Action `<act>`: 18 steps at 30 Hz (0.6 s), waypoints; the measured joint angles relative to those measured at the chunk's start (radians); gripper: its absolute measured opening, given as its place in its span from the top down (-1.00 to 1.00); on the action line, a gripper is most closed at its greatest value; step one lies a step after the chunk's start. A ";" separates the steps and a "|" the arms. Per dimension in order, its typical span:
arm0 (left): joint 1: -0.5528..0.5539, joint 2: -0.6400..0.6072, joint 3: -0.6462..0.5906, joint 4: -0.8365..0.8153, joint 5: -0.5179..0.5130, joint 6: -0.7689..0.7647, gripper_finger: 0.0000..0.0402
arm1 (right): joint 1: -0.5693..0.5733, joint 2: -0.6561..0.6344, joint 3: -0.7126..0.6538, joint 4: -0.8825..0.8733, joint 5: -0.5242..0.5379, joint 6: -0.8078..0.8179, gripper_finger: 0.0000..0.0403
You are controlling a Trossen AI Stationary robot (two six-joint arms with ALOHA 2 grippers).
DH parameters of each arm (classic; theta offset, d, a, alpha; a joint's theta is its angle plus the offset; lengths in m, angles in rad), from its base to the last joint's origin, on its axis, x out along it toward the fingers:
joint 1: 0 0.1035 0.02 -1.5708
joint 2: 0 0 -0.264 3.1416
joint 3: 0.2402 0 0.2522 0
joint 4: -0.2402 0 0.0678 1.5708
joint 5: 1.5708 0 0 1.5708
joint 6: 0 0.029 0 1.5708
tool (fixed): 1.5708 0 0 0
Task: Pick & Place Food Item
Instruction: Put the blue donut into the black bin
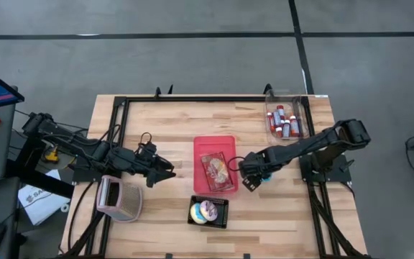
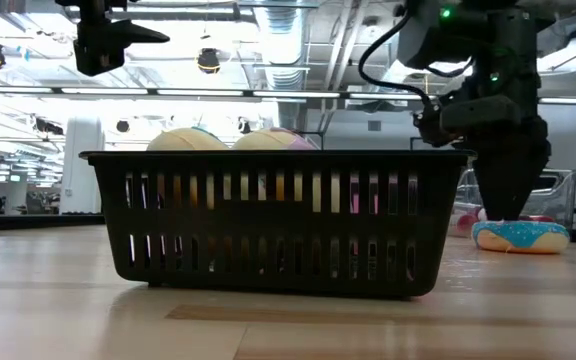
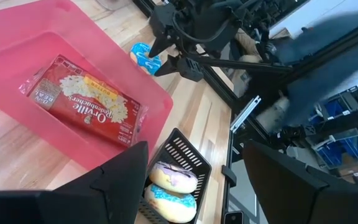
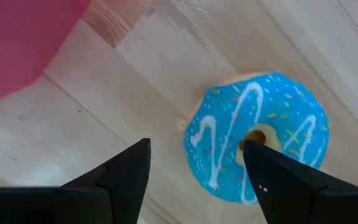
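Note:
A blue-iced donut point(image 4: 260, 146) with white stripes lies flat on the wooden table, just right of the pink bin point(image 1: 200, 144). My right gripper point(image 4: 197, 183) points down close over it, open, one finger over the donut's hole and the other off its side. In the low view the gripper point(image 2: 508, 200) stands right above the donut point(image 2: 521, 237). My left gripper point(image 1: 168, 173) is open and waits in the air left of the bin. The bin holds a popcorn packet point(image 3: 86, 106). A black basket point(image 2: 278, 220) holds two donuts point(image 3: 173, 186).
A clear box of white-capped red bottles point(image 1: 284, 119) stands at the far right corner. A pink and grey holder point(image 1: 117, 198) lies at the near left. Black frame rails point(image 1: 121, 108) run along the table's edges. Bare wood lies right of the blue donut.

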 joint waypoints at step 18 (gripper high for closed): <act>0.000 0.000 0.000 -0.004 -0.008 -0.023 -0.30 | -0.030 0.079 0.000 0.017 -0.026 -0.089 -0.24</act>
